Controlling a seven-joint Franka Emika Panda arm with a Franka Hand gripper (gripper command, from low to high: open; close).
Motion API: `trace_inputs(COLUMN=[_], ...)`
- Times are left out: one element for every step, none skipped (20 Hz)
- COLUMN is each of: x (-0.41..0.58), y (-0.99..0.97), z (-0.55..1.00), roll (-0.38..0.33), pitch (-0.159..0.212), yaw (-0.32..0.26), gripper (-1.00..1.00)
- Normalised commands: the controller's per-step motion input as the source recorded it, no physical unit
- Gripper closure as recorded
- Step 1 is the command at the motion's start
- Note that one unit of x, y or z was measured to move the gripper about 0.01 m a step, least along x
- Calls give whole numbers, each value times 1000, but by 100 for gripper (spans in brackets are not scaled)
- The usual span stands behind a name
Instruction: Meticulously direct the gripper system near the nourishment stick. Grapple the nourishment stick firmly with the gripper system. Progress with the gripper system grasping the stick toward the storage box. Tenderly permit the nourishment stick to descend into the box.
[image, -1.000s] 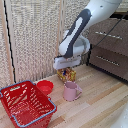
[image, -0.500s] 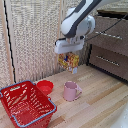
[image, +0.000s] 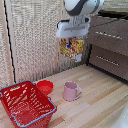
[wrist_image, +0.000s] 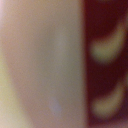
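My white gripper hangs high in the exterior view, above the pink mug. It is shut on the nourishment stick, a flat yellow-orange package with red and white print that dangles below the hand, well clear of the table. The fingers are hidden by the hand and the package. The storage box, a red lattice basket with grey-blue rim handles, stands at the exterior view's lower left, below the gripper's height. The wrist view is a blur of cream and dark red, the package pressed close to the lens.
A small red bowl sits between the basket and the mug on the wooden table. A wooden drawer unit stands at the exterior view's right. A woven screen backs the scene.
The gripper has risen from table level beside the mug, lifting the package with it, and now holds it high above the mug.
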Motion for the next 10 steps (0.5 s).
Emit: trace_inputs(x=[-120, -114, -100, -89, -89, -94, -89, -57, -34, -29], y=[697, 717, 731, 737, 760, 774, 803, 843, 866, 877], z=[663, 637, 609, 586, 549, 523, 491, 426, 389, 366], roll=[67, 60, 47, 44, 31, 21, 17, 14, 6, 3], pitch=[0, 0, 2, 10, 15, 19, 36, 71, 84, 90], yaw=[-16, -11, -13, -13, -9, -6, 0, 0, 0, 0], gripper=[100, 100, 100, 100, 100, 100, 100, 100, 100, 100])
